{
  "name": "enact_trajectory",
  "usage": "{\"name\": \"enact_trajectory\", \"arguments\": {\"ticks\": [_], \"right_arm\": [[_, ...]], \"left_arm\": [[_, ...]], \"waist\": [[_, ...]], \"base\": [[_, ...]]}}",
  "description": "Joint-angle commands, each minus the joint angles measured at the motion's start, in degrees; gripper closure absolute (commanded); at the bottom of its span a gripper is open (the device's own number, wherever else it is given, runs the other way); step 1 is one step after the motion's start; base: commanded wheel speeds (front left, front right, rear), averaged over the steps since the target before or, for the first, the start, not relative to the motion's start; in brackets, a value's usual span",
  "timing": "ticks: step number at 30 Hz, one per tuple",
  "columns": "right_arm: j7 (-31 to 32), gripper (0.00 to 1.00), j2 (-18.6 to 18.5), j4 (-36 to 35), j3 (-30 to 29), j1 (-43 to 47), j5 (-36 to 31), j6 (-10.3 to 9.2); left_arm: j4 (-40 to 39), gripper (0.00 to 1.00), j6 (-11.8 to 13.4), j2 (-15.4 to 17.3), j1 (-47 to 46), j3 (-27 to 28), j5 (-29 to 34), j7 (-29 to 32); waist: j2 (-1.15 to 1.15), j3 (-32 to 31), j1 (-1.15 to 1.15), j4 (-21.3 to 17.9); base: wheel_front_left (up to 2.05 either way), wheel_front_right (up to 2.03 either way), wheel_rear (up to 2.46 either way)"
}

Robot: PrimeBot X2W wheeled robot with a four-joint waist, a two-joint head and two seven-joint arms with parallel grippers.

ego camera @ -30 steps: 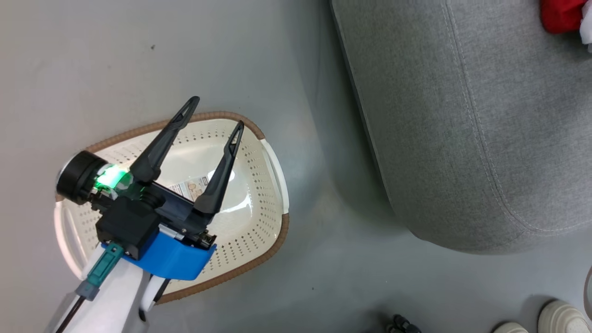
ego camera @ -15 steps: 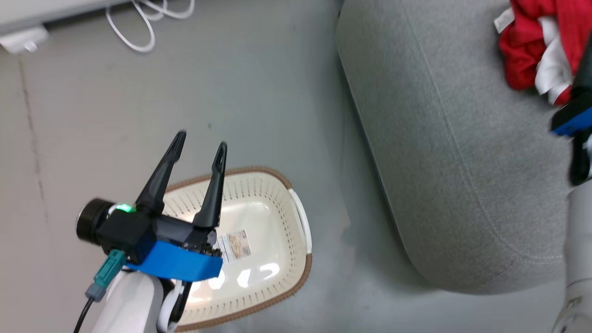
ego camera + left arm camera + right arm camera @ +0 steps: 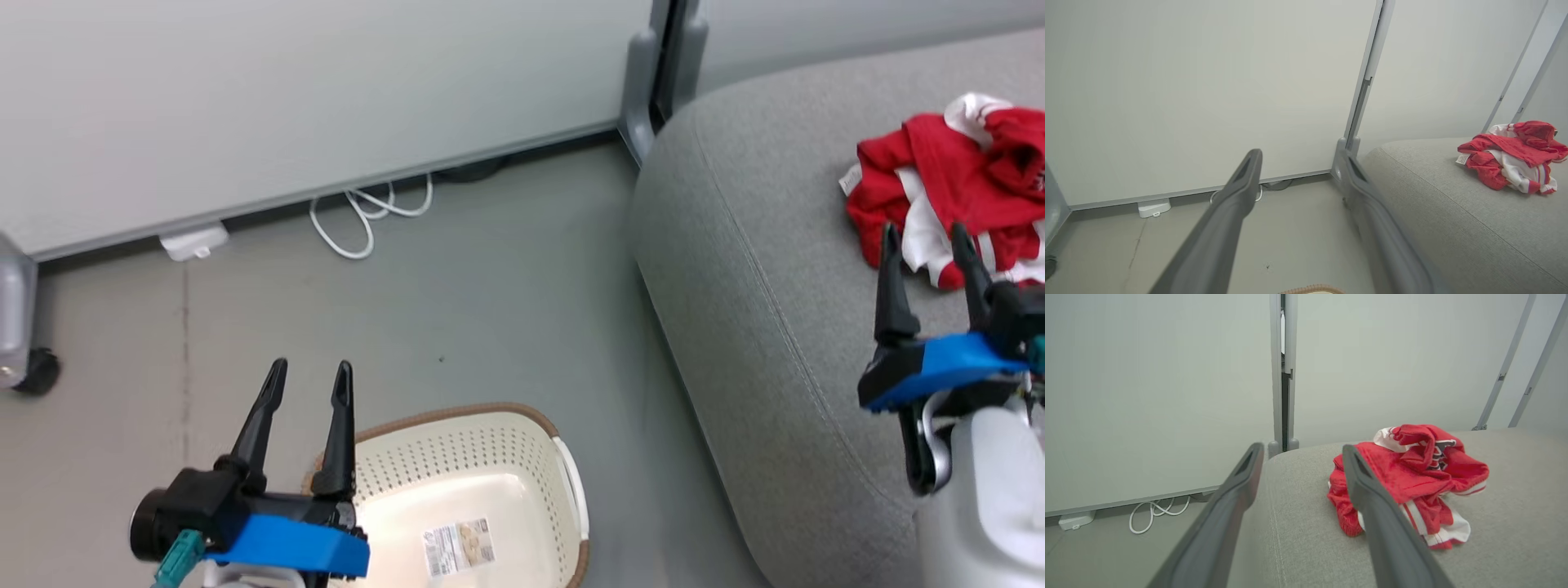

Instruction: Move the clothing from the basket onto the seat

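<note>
Pale grey-white wall panels (image 3: pixel 326 98) meet at a grey vertical post (image 3: pixel 642 90). The floor (image 3: pixel 506 310) is plain grey. A looped white cable (image 3: pixel 367 220) and a white plug box (image 3: pixel 194 242) lie at the wall base. A black caster (image 3: pixel 37 371) stands at the left.

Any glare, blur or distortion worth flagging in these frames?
Head view: mild glare on the basket floor. Left wrist view: left gripper soft near the lens, clothing sharp. Right wrist view: right gripper likewise soft; wall posts lean from the wide lens.

Head looking down, wrist views seemingly low, facing wall (image 3: pixel 1208 81); all share seat (image 3: pixel 735 286)
</note>
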Motion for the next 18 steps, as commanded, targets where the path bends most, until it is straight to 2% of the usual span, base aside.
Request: {"name": "enact_trajectory", "arguments": {"ticks": [1, 7, 18], "right_arm": [[-0.18, 0.0, 0.26, -2.04, 0.6, 3.14, 0.65, 0.01], [0.72, 0.0, 0.65, -8.0, 3.82, 10.17, 2.62, 0.02], [2.17, 0.0, 0.66, -13.98, 8.79, 19.52, 7.54, 0.01]], "left_arm": [[0.27, 0.0, -0.09, -0.32, 1.09, 0.65, -0.19, -0.16], [1.11, 0.0, -0.1, -0.64, 3.73, 2.51, -0.29, -0.16], [2.66, 0.0, -0.1, -0.53, 5.83, 3.99, 0.15, -0.16]], "waist": [[0.0, -2.56, 0.02, 2.0], [0.0, -5.18, 0.02, 4.09], [0.0, -8.02, 0.02, 8.39]], "base": [[0.0, 0.0, 0.0], [0.0, 0.0, 0.0], [0.0, 0.0, 0.0]]}}
